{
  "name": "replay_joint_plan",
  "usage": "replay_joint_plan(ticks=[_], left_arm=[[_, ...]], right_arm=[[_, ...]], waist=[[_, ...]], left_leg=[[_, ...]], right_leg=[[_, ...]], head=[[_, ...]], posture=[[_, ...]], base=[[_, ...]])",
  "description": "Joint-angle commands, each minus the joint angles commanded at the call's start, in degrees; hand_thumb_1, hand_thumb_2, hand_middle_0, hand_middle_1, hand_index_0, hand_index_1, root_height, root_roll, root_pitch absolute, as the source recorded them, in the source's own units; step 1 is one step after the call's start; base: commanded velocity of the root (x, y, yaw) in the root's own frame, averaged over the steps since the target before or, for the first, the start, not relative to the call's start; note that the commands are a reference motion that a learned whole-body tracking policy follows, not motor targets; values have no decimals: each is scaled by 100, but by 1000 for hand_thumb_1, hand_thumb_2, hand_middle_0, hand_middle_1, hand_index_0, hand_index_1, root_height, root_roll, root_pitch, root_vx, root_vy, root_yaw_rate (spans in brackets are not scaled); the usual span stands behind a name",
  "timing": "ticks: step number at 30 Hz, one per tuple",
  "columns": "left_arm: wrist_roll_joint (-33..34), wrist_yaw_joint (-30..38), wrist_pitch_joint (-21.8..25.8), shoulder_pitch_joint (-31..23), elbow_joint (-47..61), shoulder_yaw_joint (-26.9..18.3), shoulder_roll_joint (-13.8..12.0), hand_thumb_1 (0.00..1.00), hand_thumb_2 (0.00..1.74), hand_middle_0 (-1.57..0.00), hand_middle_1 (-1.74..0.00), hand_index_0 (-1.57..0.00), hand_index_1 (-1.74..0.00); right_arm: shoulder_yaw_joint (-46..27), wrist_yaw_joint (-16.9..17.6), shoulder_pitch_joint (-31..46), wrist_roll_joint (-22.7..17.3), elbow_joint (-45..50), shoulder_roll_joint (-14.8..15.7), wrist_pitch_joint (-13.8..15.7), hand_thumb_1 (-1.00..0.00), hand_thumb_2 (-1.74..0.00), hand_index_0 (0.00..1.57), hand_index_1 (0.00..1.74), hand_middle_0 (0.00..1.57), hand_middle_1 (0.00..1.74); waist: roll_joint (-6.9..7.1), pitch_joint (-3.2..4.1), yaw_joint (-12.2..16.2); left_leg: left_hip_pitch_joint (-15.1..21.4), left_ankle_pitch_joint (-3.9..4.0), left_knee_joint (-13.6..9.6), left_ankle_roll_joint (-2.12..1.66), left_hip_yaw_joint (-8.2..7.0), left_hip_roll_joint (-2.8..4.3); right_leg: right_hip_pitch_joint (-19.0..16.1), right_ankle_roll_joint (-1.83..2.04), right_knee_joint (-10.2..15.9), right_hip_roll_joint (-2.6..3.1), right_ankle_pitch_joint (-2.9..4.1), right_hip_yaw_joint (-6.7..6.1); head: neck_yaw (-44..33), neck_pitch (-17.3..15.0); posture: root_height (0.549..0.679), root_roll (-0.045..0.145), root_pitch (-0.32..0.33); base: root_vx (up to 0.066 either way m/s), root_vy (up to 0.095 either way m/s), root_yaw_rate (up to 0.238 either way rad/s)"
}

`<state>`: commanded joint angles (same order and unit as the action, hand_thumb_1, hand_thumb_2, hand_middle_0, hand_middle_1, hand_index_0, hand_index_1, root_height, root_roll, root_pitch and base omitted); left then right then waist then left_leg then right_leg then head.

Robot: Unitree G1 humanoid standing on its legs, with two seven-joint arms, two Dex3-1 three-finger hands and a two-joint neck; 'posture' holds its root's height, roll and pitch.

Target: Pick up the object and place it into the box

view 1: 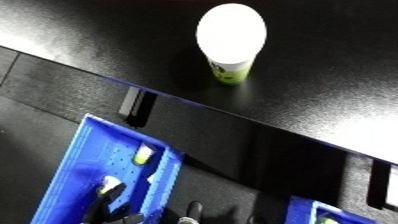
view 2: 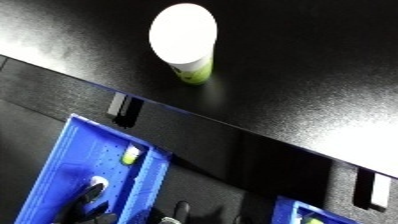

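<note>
A white-capped container with a yellow-green label (view 1: 230,42) stands upright on the black table (view 1: 338,65), apart from everything else. Below the table's edge sits a blue bin (view 1: 80,160) at the lower left. Inside it lie two small yellow-green and white objects (view 1: 143,154) (view 1: 110,185). Dark finger-like shapes, probably my left hand (view 1: 192,209), poke up at the bottom edge beside and over the bin's right wall. They are cut off by the view and touch nothing that I can make out. My right hand does not show.
A second blue bin (view 2: 298,210) peeks in at the bottom right with something yellow-green (view 1: 327,220) in it. The table's front edge (view 1: 266,127) runs diagonally from upper left to lower right, with a dark shiny panel under it.
</note>
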<state>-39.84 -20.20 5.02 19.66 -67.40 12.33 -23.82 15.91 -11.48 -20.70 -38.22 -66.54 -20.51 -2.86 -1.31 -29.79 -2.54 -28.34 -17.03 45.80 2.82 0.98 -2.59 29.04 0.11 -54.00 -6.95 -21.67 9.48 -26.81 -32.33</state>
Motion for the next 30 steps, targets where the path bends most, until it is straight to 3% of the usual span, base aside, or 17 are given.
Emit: replay_joint_plan(ticks=[2,4,8,11,12,16,19,23,30], left_arm=[[5,-17,44,-22,20,-11,-5,0,0,0,0,0,0],[30,-69,217,-94,147,-1,-14,0,0,0,0,0,0],[45,-128,375,-137,387,56,-38,0,0,0,0,0,0],[20,-151,429,-131,743,163,-98,0,0,0,0,0,0],[-2,-122,404,-98,1000,245,-158,0,0,0,0,0,0],[-32,-154,292,-10,1348,377,-261,0,0,0,0,0,0],[-69,-371,197,2,1508,443,-314,0,0,0,0,0,0],[-170,-1175,-136,-43,1996,621,-487,0,0,0,0,0,0],[-690,-2383,-1090,86,3616,1178,-1206,0,0,0,0,0,0]], right_arm=[[6,-35,34,-5,14,3,19,0,0,0,0,0,0],[22,-95,126,-17,69,-2,63,0,0,0,0,0,0],[33,-110,175,-44,111,-35,82,0,0,0,0,0,0],[31,-103,152,-119,102,-72,93,0,0,0,0,0,0],[26,-81,107,-173,80,-83,99,0,0,0,0,0,0],[3,-49,55,-250,-5,-83,131,0,0,0,0,0,0],[-25,-55,69,-252,-50,-90,161,0,0,0,0,0,0],[-80,-118,150,-265,-82,-152,202,0,0,0,0,0,0],[-106,-191,310,-462,-7,-306,197,0,0,0,0,0,0]], waist=[[6,0,-4],[20,0,-14],[18,0,-26],[-6,0,-59],[-29,0,-89],[-72,0,-136],[-94,0,-152],[-132,0,-180],[-199,0,-216]], left_leg=[[-7,-9,12,7,-1,6],[-37,-33,46,26,-2,14],[-77,-42,50,31,-7,14],[-121,-29,18,16,-10,9],[-145,-16,-6,1,-4,2],[-162,-10,-26,-25,15,-11],[-146,-21,-24,-24,19,-13],[-112,-41,-37,-16,15,-4],[-91,-51,-99,-35,34,-1]], right_leg=[[4,2,-8,-3,-9,4],[23,4,-29,-8,-26,11],[42,2,-17,-1,-32,14],[55,5,29,3,-25,19],[61,13,45,-7,-24,34],[38,20,42,-55,-44,64],[22,23,26,-86,-57,75],[-5,42,21,-120,-63,88],[-56,95,86,-149,-35,91]], head=[[-87,89],[-211,409],[-302,506],[-366,235],[-426,-93],[-479,-456],[-454,-505],[-419,-552],[-243,-607]], posture=[[617,34,-11],[616,31,-8],[616,31,-3],[616,32,6],[616,32,11],[616,34,10],[616,35,8],[616,35,7],[618,34,10]], base=[[15,9,-44],[2,14,-49],[-10,21,-35],[-39,22,10],[-46,7,50],[-13,4,70],[17,10,62],[12,18,6],[0,0,46]])
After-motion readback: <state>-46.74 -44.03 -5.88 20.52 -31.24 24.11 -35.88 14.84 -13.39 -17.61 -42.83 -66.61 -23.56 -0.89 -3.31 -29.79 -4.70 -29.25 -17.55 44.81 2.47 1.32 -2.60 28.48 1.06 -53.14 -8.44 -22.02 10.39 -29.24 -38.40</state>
